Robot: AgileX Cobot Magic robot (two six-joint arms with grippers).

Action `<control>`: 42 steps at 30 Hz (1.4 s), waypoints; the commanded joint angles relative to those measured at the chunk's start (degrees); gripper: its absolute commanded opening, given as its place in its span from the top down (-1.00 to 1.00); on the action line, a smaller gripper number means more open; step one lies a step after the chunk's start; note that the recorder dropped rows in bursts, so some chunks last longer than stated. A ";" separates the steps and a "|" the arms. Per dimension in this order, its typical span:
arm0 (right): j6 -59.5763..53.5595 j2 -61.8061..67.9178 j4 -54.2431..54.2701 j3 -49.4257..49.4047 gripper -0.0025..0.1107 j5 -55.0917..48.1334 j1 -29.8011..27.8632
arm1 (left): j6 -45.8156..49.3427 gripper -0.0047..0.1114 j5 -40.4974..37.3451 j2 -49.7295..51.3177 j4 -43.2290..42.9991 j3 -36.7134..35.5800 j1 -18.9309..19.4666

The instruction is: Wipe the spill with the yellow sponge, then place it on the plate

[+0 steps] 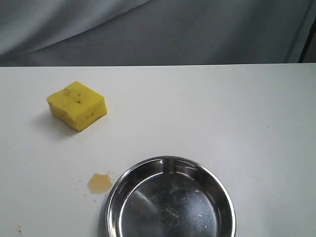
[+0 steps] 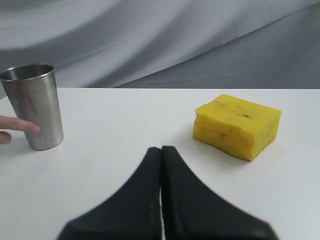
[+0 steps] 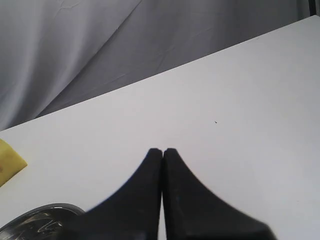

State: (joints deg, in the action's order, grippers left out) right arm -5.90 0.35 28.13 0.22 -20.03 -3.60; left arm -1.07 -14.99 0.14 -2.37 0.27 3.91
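Amber-brown spill (image 1: 100,183) on the white table (image 1: 207,108), just off the plate (image 1: 168,159); the yellow sponge (image 1: 77,105) lies apart and both grippers are closed and empty.

In the exterior view the spill is a small irregular puddle with tiny droplets around it, just beside the left rim of the round stainless-steel plate at the near edge. The sponge, a thick block with dark specks, sits flat further back and to the left, well apart from both. The left gripper (image 2: 161,149) has its black fingers pressed together, gripping nothing, with the sponge on the table ahead of its tips and untouched. A steel cup (image 2: 35,106) stands upright in that view, a person's finger (image 2: 17,125) touching its side. The right gripper (image 3: 162,150) is likewise fully closed on nothing, above bare table. A grey cloth (image 1: 148,29) hangs behind.
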 commanded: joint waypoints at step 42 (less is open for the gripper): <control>-0.08 -0.35 -0.80 -0.22 0.96 0.57 -0.27 | -0.06 0.92 0.17 -0.14 0.03 -0.27 0.12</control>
State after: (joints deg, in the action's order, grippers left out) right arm -5.90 0.35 27.89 0.22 -20.03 -3.60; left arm -1.07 -14.99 0.14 -2.37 0.27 3.91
